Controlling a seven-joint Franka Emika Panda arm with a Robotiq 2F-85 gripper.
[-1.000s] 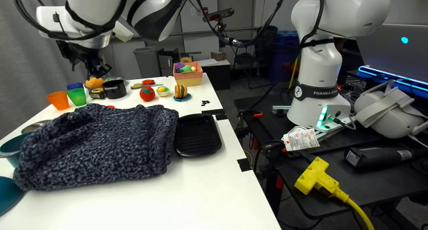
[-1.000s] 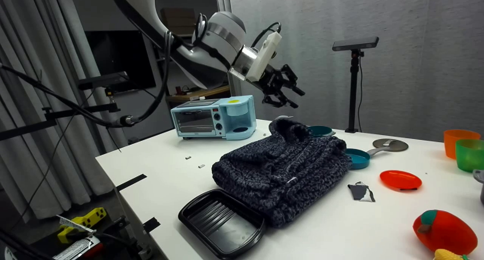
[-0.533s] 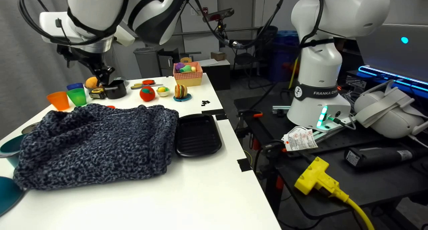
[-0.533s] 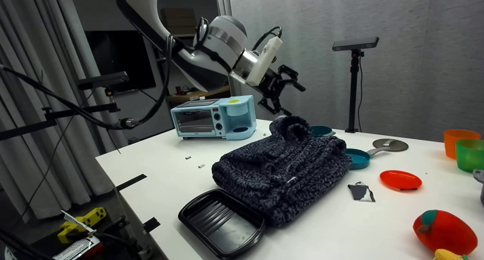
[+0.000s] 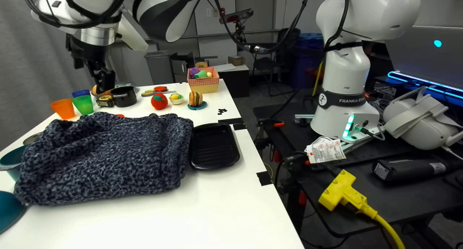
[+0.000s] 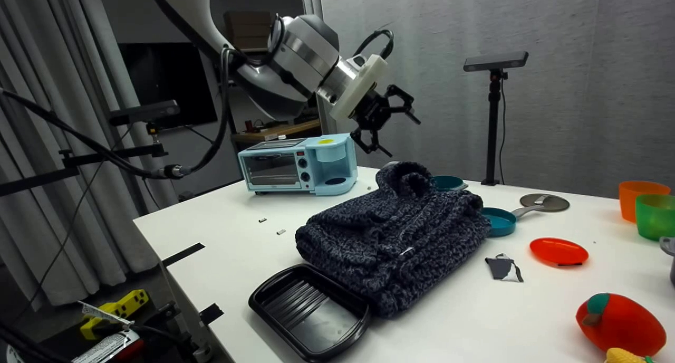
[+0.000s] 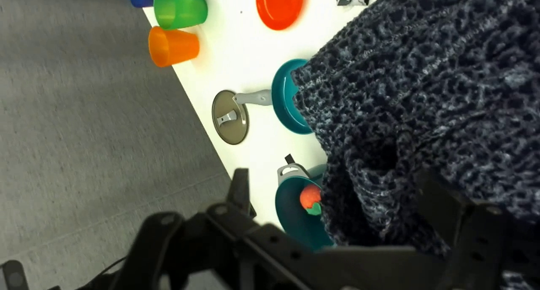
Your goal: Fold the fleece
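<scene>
The fleece [image 6: 390, 236] lay below the end effector [image 6: 405, 137], its raised fold [image 6: 403, 177] nearest but untouched. The fingers [image 6: 413, 117] stood wide, with nothing between them.

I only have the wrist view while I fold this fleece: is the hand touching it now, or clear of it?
Observer: Clear of it. In both exterior views a gap shows between the hand and the fleece.
Operator: Anything beside the fleece that I'm not seeing?
Observer: Yes, a black tray lies right beside it; whether they touch I can't tell.
Operator: Any appliance outside my picture?
Observer: Yes, a light-blue toaster oven stands on the table, apart from the fleece.
</scene>
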